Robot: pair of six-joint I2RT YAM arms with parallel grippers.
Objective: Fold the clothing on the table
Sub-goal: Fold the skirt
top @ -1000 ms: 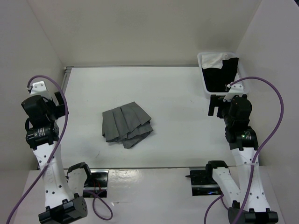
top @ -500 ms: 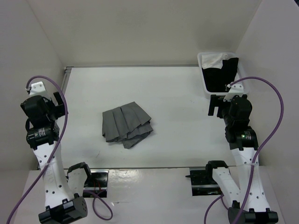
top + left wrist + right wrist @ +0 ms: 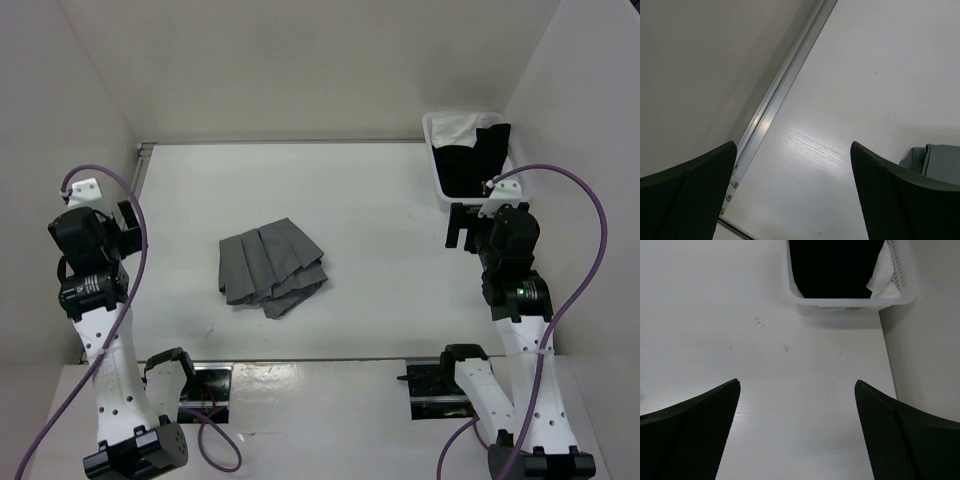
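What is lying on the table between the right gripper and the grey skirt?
Nothing. In the top view, only bare white table separates the right gripper from the grey skirt.

skirt point(image 3: 270, 268): mid-grey, long straight pleat lines | table point(image 3: 380, 200): plain white, a few small dark specks | rail point(image 3: 785, 85): silver | basket point(image 3: 850, 302): white | garment point(image 3: 835, 265): black | second garment point(image 3: 458, 128): white | cables point(image 3: 604, 225): purple | arms point(image 3: 110, 370): white links, black joints

The left arm point(image 3: 105, 350) and right arm point(image 3: 520, 345) are white shells with black joint housings. Purple cables point(image 3: 141, 240) loop out behind the left claw point(image 3: 792, 146) and right claw point(image 3: 797, 383). Their fingers point(image 3: 690, 200) are black and mesh-textured.
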